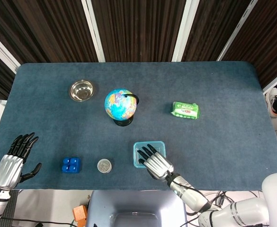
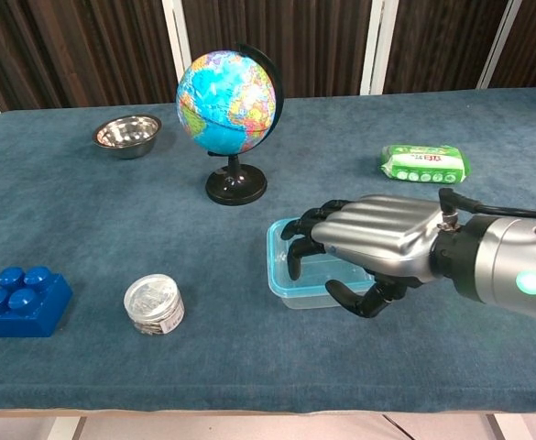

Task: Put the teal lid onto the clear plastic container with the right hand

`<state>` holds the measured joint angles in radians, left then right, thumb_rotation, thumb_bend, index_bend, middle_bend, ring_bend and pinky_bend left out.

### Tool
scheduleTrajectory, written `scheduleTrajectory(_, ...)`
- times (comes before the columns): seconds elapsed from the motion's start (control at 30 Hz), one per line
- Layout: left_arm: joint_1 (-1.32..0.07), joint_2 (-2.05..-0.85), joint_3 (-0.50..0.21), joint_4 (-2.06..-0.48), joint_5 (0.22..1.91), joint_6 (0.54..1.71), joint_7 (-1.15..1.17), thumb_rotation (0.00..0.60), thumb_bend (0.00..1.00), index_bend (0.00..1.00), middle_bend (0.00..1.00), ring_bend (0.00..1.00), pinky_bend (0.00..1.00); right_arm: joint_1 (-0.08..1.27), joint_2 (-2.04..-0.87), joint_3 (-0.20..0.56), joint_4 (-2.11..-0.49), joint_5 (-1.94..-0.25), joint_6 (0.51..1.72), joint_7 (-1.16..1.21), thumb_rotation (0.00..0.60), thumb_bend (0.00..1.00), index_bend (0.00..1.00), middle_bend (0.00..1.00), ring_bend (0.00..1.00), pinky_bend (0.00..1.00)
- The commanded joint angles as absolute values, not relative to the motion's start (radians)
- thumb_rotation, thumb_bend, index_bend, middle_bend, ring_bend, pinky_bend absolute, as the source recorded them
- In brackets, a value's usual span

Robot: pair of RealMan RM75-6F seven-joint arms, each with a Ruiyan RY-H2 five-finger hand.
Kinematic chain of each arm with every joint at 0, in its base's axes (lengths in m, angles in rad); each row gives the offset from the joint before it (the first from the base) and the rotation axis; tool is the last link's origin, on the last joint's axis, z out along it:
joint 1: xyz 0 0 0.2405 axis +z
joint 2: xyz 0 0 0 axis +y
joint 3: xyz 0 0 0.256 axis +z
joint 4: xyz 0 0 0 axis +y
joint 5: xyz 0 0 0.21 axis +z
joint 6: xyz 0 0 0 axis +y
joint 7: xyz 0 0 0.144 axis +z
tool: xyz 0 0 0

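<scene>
The teal lid (image 1: 149,147) (image 2: 283,235) lies on top of the clear plastic container (image 2: 291,291), near the table's front middle. My right hand (image 1: 155,162) (image 2: 370,246) lies flat over the lid with fingers stretched out across it and the thumb curled down at the container's near side. It covers most of the lid, so I cannot tell whether the lid sits fully down. My left hand (image 1: 10,163) hovers at the front left corner, fingers spread and holding nothing. It shows only in the head view.
A globe (image 1: 121,105) (image 2: 227,103) stands behind the container. A steel bowl (image 1: 81,90) (image 2: 127,134) sits far left. To the right lies a green wipes pack (image 1: 185,110) (image 2: 425,163). Front left are a blue brick (image 1: 71,165) (image 2: 22,299) and a small round tin (image 1: 104,165) (image 2: 154,303).
</scene>
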<state>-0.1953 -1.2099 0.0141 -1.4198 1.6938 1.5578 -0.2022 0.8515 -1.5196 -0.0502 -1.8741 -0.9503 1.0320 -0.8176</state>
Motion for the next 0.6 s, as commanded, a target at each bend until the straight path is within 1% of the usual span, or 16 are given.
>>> scheduleTrajectory(0.03,-0.195,-1.210,0.014,-1.419,1.694,1.559,-0.204,0.600,0.33,0.00,0.00,0.00,0.00,0.844,-1.501,-0.038,-1.894,-0.975,1.046,-0.795,0.600,0.61,0.28,0.05,0.00,0.00)
scheduleTrajectory(0.23,-0.193,-1.209,0.014,-1.420,1.696,1.565,-0.206,0.600,0.33,0.00,0.00,0.00,0.00,0.815,-1.426,-0.025,-1.946,-1.033,1.091,-0.751,0.600,0.61,0.24,0.04,0.00,0.00)
scheduleTrajectory(0.3,-0.191,-1.208,0.014,-1.421,1.697,1.567,-0.206,0.600,0.33,0.00,0.00,0.00,0.00,0.798,-1.395,-0.028,-1.967,-1.056,1.115,-0.737,0.600,0.56,0.20,0.03,0.00,0.00)
scheduleTrajectory(0.33,-0.190,-1.207,0.015,-1.422,1.698,1.570,-0.205,0.600,0.33,0.00,0.00,0.00,0.00,0.782,-1.370,-0.038,-1.983,-1.075,1.134,-0.731,0.600,0.51,0.16,0.02,0.00,0.00)
scheduleTrajectory(0.4,-0.187,-1.204,0.015,-1.424,1.700,1.576,-0.206,0.600,0.33,0.00,0.00,0.00,0.00,0.749,-1.321,-0.065,-2.011,-1.109,1.172,-0.728,0.600,0.40,0.09,0.00,0.00,0.00)
scheduleTrajectory(0.43,-0.185,-1.202,0.015,-1.425,1.701,1.581,-0.206,0.600,0.33,0.00,0.00,0.00,0.00,0.719,-1.287,-0.088,-2.027,-1.141,1.209,-0.723,0.600,0.35,0.05,0.00,0.00,0.00)
scheduleTrajectory(0.47,-0.183,-1.200,0.016,-1.427,1.702,1.584,-0.205,0.600,0.33,0.00,0.00,0.00,0.00,0.690,-1.263,-0.110,-2.035,-1.173,1.244,-0.718,0.600,0.32,0.02,0.00,0.00,0.00)
scheduleTrajectory(0.5,-0.181,-1.198,0.017,-1.430,1.703,1.587,-0.205,0.600,0.33,0.00,0.00,0.00,0.00,0.657,-1.239,-0.136,-2.038,-1.213,1.282,-0.709,0.600,0.30,0.00,0.00,0.00,0.00)
scheduleTrajectory(0.6,-0.174,-1.190,0.020,-1.439,1.706,1.594,-0.197,0.600,0.33,0.00,0.00,0.00,0.00,0.518,-1.182,-0.223,-1.992,-1.359,1.445,-0.638,0.600,0.29,0.00,0.00,0.00,0.00)
